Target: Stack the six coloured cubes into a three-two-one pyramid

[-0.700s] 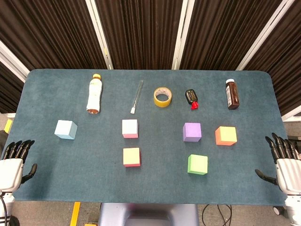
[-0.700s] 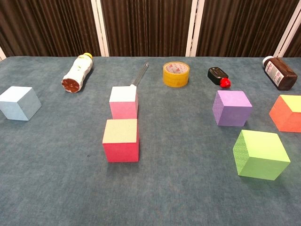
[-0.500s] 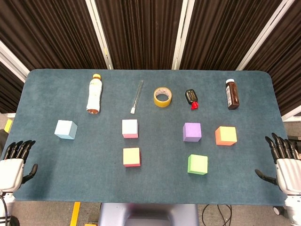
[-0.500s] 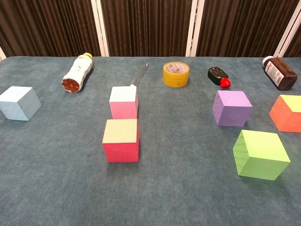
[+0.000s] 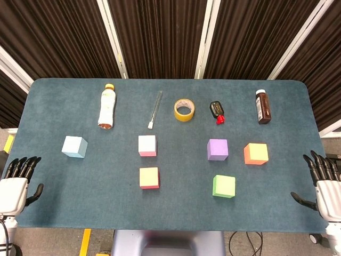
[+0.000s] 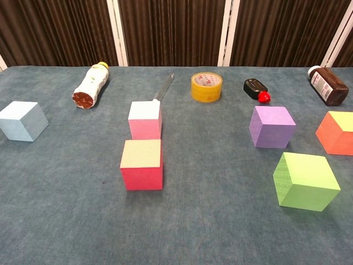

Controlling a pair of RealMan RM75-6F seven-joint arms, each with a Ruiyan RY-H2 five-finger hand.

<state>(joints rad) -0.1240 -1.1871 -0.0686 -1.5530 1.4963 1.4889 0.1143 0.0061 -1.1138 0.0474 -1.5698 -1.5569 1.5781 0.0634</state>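
Head view is showing me all six cubes lying apart across the middle of the frame — nothing is stacked yet. My left hand (image 5: 15,184) at the lower left edge and right hand (image 5: 324,184) at the lower right are both waiting empty, fingers apart. I'm judging the next move as reaching for the red cube (image 5: 149,177) to start the base row.
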